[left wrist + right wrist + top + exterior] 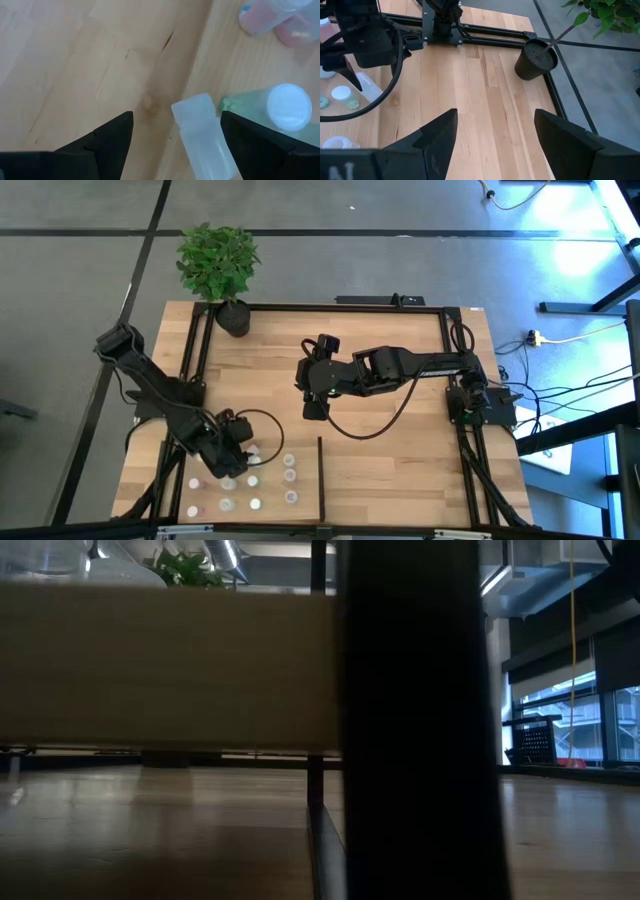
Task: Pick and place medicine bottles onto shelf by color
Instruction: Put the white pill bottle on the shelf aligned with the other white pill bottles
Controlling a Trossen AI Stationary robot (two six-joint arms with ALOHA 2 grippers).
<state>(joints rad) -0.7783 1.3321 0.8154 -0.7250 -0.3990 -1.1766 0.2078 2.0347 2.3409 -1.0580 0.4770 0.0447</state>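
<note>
Sorting nearly done — bottles standing grouped on shelf; left pincer parting around one, right pincer idling apart.

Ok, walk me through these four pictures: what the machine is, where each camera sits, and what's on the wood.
Two dark robot arms work at a wooden table. The overhead picture shows both: the left gripper sits low over the small medicine bottles, the right gripper waits mid-table, jaws open. A potted plant stands at the far edge. The table-height picture is mostly blocked by a board. The left wrist camera looks between open jaws at a pale lying bottle, not gripped. The right wrist camera sees bare boards and the pot.
</note>
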